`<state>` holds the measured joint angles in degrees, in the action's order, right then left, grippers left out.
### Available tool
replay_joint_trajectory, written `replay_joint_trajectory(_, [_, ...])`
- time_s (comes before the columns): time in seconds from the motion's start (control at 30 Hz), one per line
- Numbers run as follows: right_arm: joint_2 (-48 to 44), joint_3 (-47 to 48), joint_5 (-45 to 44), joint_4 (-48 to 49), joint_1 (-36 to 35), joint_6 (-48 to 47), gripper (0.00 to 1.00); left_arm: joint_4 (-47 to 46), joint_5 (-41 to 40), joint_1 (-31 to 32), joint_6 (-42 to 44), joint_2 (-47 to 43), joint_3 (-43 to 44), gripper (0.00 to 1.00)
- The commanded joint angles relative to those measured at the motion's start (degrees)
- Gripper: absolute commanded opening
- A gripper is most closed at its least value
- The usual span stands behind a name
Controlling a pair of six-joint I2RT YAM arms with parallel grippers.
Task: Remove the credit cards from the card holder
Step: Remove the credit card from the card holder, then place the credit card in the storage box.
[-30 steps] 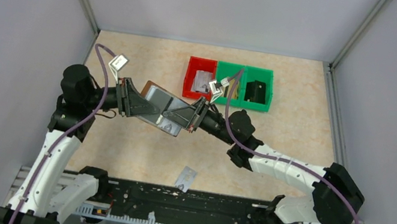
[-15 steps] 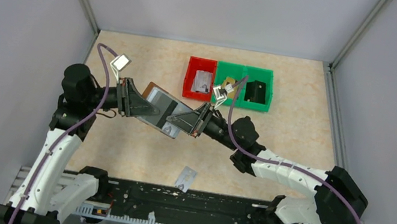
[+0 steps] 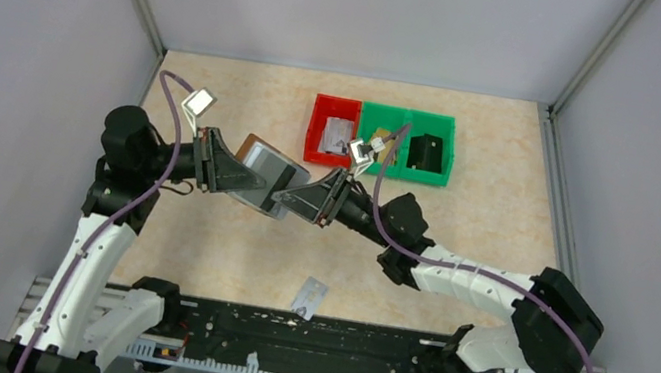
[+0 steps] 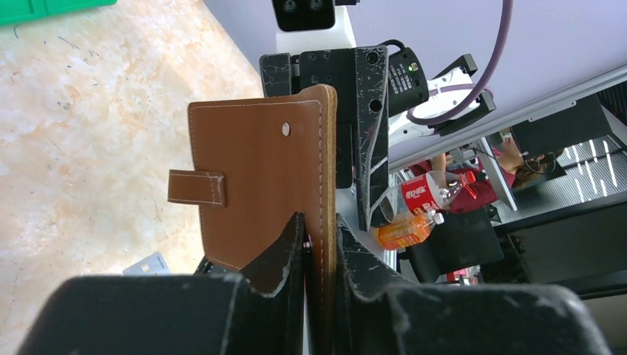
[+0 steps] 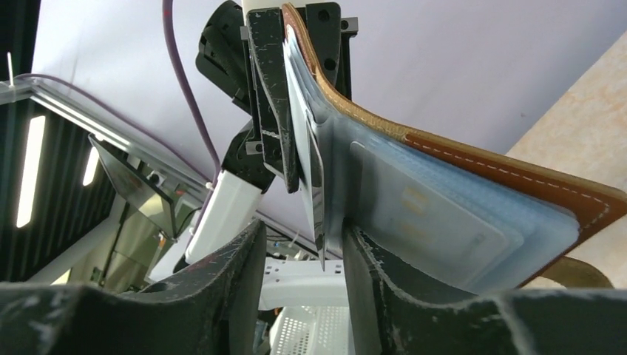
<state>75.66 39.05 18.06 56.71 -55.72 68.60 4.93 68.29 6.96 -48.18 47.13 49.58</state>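
**Mia:** What is the left hand (image 4: 319,229) doing?

**Sam:** It is squeezed tight on one edge of the brown card holder (image 4: 251,185). One finger presses on each side of the leather. The card holder is up in the air, off the surface (image 3: 224,250).

**Mia:** And the right hand (image 5: 303,235)?

**Sam:** It reaches in from the other side with its two fingers apart. A thin flat piece (image 5: 316,185) stands between them with a gap beside it, so the hand is not pinching it. I cannot tell if that piece is a card or a pocket flap.

**Mia:** Where are the credit cards (image 5: 436,222)?

**Sam:** Inside the open card holder. They are pale blue-grey and sit stacked in the inner pockets.

**Mia:** What is on the outside?

**Sam:** A little closing tab (image 4: 196,187) sticks out sideways, and there is a small round snap (image 4: 285,129).

**Mia:** Any boxes?

**Sam:** Three in a row at the far side of the surface, touching each other. The red bin (image 3: 314,128) holds pale flat things that look like cards. The middle green bin (image 3: 380,170) holds something tan, partly hidden behind the right arm. The end green bin (image 3: 448,150) holds a dark thing, and I cannot tell what it is.

**Mia:** Anything else?

**Sam:** One loose card (image 3: 312,297) lies flat on the surface near the arms' bases, well apart from the bins.
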Motion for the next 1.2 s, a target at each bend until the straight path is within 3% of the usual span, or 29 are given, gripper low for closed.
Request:
replay_joint_trajectory(0.0, [3.0, 3.8, -0.6, 2.1, -0.2, 1.1, 0.39, -2.7, 3.0, 0.3, -1.0, -1.3, 1.0, 0.01])
replay_joint_trajectory(0.13, [3.9, 4.7, -0.6, 3.6, 0.0, 2.1, 0.22, -1.7, 2.5, 0.3, 0.0, -1.8, 0.8, 0.0])
replay_joint_trajectory(0.27, [3.2, 3.3, -0.5, 5.4, 1.4, 3.5, 0.0, -0.8, 2.4, 0.3, 0.8, -1.2, 1.4, 0.0])
replay_joint_trajectory(0.83, [-10.9, -10.4, 1.7, -0.8, 7.5, 1.4, 0.0, -2.5, 2.4, 0.2, -0.6, 0.7, 6.1, 0.01])
replay_joint_trajectory(0.97, [-20.2, -11.2, 3.3, -13.1, 13.5, -2.0, 0.0, 0.6, 2.2, 0.2, 2.3, 1.2, 7.5, 0.0])
replay_joint_trajectory(1.17, [-30.4, -3.9, 9.6, -35.4, 27.8, -8.3, 0.0, 0.7, 1.8, 0.2, 2.7, 1.6, 7.7, 0.0])
